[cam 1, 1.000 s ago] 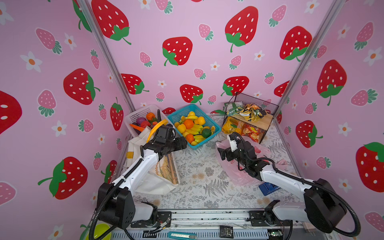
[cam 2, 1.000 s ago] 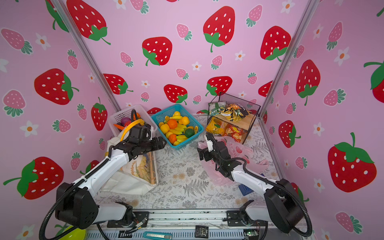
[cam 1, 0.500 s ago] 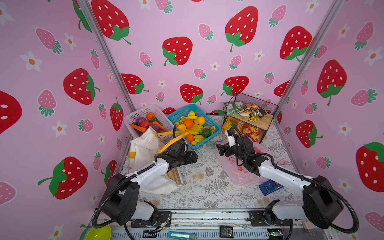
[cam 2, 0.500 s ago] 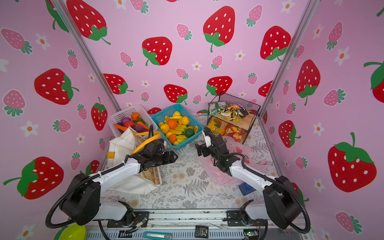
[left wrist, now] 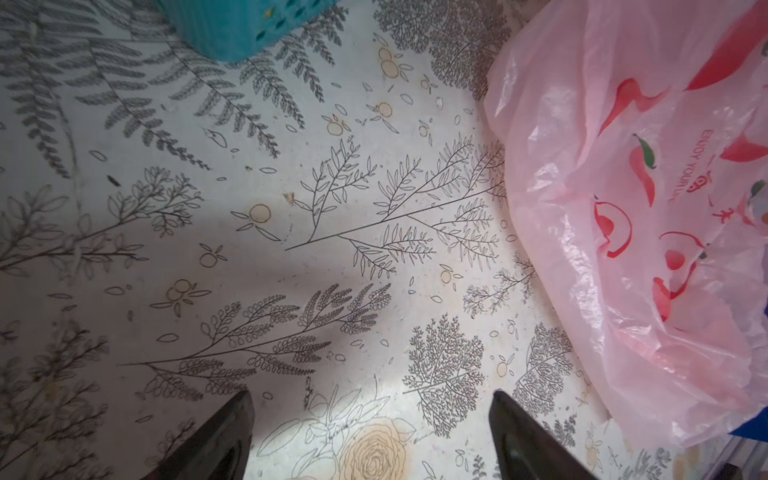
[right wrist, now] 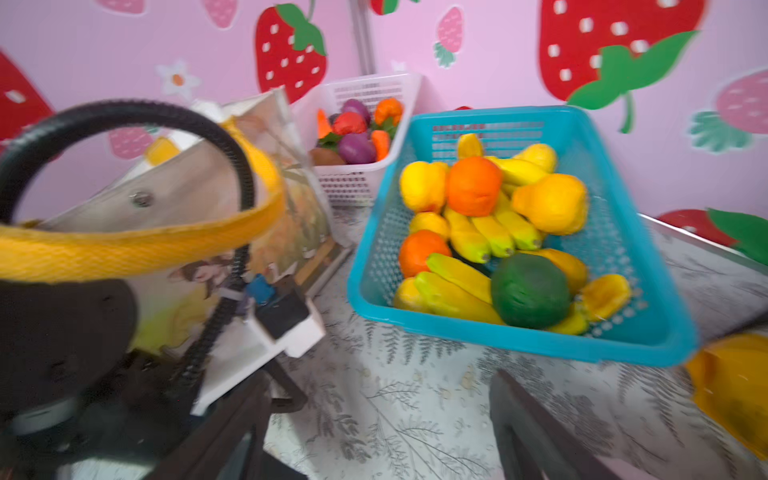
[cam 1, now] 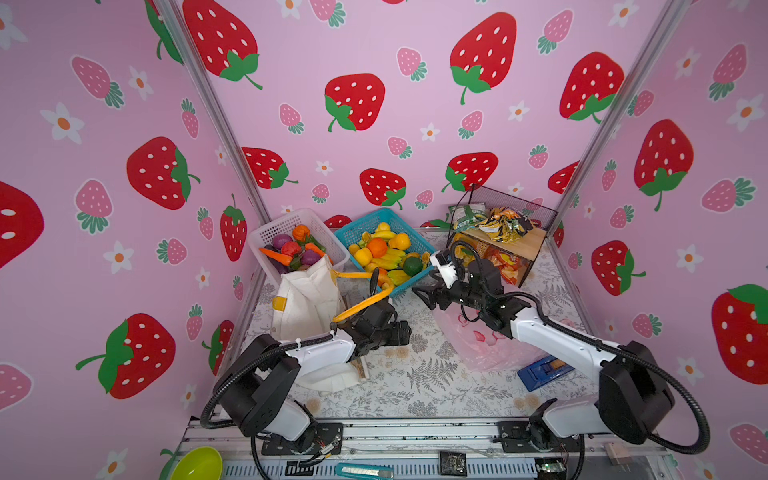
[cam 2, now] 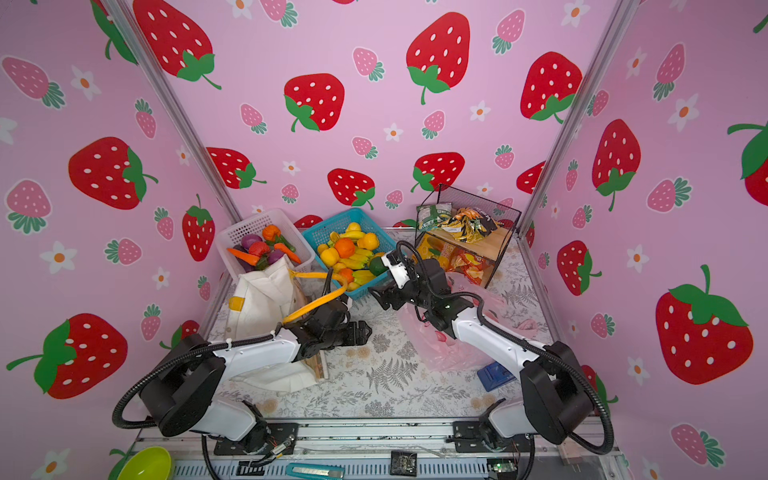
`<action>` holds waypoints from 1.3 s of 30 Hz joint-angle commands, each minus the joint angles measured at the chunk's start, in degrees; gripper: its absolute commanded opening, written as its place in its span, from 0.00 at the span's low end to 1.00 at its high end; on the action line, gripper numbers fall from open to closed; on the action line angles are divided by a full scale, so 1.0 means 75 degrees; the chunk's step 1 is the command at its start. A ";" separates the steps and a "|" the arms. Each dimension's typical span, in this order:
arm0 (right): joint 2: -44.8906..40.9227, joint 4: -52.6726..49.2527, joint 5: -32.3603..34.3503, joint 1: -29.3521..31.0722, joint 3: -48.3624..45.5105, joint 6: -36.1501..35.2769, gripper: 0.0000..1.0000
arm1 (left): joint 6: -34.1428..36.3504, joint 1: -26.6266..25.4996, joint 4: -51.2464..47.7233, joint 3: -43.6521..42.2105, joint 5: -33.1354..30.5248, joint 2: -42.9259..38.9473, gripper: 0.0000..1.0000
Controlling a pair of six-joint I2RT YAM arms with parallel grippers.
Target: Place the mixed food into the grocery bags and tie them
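While the canvas tote (cam 1: 304, 300) stands, the plastic bag (cam 1: 490, 349) lies crinkled.

A white basket (cam 1: 286, 222) of carrots (cam 1: 276, 257) and purple onions (cam 1: 282, 241) stood just beside a blue basket (cam 1: 359, 230) holding banana bunches (cam 1: 388, 261).

The left arm (cam 1: 320, 355) lies low from the bench's (cam 1: 432, 374) near-left corner toward its middle. The left tool (left wrist: 370, 395) hangs over the surface, jaws wide apart and empty. The right arm (cam 1: 552, 336) stretches from the near-right corner toward the blue basket's front corner, with the right tool (right wrist: 378, 378) parted and gripping nothing.
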 commanded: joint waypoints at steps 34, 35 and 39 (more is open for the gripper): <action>0.0980 0.0788 0.0452 0.1114 0.1701 -0.3907 0.15 | 0.0293 -0.0563 0.0163 -0.0216 -0.0223 0.0527 0.90; 0.0979 0.0759 0.0595 0.1117 0.1822 -0.3789 0.14 | 0.0304 -0.0655 0.0192 -0.0217 -0.0252 0.0576 0.90; 0.1074 0.0499 0.0739 0.1120 0.2275 -0.3277 0.05 | 0.0713 -0.1322 0.0034 0.0044 -0.0540 0.0972 0.90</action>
